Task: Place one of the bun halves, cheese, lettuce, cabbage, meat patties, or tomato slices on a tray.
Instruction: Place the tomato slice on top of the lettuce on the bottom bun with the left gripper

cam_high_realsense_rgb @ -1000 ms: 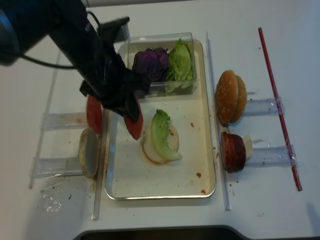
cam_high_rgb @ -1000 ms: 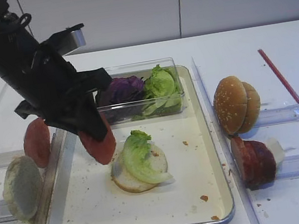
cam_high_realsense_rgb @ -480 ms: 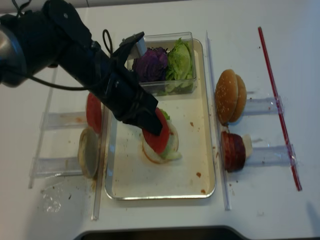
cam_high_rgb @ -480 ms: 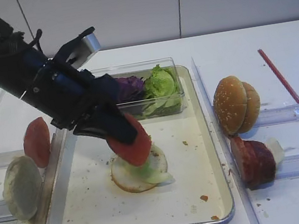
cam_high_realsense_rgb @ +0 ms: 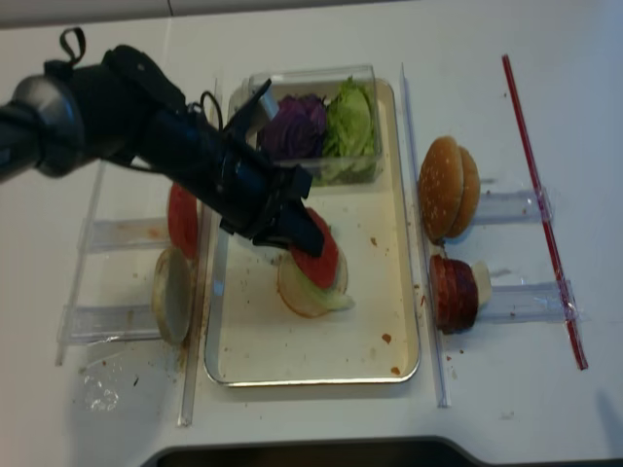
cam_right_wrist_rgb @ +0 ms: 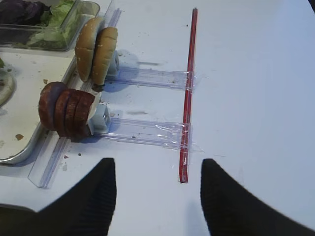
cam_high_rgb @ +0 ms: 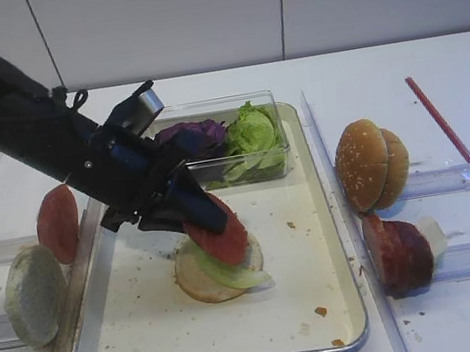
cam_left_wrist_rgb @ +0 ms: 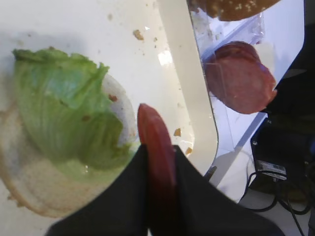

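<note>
My left gripper point(cam_high_rgb: 213, 221) is shut on a pinkish-red tomato slice point(cam_high_rgb: 228, 237), gripped edge-on point(cam_left_wrist_rgb: 153, 135). The slice hangs tilted, low over a lettuce leaf point(cam_left_wrist_rgb: 64, 113) that lies on a pale bun half point(cam_high_rgb: 200, 283) in the middle of the metal tray point(cam_high_rgb: 353, 300). From above, the tomato slice point(cam_high_realsense_rgb: 319, 259) covers most of the leaf; I cannot tell whether they touch. My right gripper point(cam_right_wrist_rgb: 156, 169) hovers open over bare white table, right of the meat patties point(cam_right_wrist_rgb: 66, 110), with nothing between its fingers.
A clear box point(cam_high_rgb: 264, 101) with purple cabbage point(cam_high_rgb: 189, 137) and lettuce stands at the tray's far end. Sesame buns point(cam_high_rgb: 373, 164) and patties point(cam_high_rgb: 401, 253) stand in clear racks on the right. Another tomato slice point(cam_high_rgb: 58, 223) and pale bun point(cam_high_rgb: 33, 295) sit left. A red strip point(cam_high_rgb: 461, 147) lies far right.
My left arm swung right and lowered, carrying the tomato slice from the tray's left side to just over the lettuce on the bun. The right gripper stayed put.
</note>
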Available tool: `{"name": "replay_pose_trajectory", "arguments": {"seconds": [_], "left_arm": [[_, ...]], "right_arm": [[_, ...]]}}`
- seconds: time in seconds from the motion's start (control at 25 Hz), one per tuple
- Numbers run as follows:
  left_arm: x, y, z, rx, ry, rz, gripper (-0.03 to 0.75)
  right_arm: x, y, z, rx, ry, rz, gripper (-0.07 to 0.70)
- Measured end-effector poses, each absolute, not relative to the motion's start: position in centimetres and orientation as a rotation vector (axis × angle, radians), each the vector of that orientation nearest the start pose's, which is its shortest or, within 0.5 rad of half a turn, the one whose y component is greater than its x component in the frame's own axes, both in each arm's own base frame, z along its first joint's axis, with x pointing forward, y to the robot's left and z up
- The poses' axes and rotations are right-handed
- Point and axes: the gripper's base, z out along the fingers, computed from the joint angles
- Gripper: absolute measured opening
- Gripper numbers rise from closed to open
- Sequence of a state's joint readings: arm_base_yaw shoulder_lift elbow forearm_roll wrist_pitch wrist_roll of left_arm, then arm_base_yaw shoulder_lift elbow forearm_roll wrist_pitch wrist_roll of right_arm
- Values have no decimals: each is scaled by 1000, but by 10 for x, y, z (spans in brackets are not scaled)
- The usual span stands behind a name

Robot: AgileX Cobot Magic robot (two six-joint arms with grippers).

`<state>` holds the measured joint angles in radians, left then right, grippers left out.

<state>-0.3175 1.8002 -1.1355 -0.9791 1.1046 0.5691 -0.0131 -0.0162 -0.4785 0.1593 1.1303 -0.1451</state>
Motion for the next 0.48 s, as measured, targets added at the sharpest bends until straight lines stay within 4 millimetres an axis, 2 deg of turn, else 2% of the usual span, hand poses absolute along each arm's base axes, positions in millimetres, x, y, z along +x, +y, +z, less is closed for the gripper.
{"name": "replay_pose_trajectory", "arguments": {"seconds": [0.28, 0.48], "left_arm": [[302, -172, 197, 461, 2809, -1344, 36], [304, -173, 195, 449, 2805, -1350, 36]], "right_arm": [[-8, 13, 267, -153, 2104, 98, 398], [-8, 13, 267, -153, 2104, 98, 398]]}}
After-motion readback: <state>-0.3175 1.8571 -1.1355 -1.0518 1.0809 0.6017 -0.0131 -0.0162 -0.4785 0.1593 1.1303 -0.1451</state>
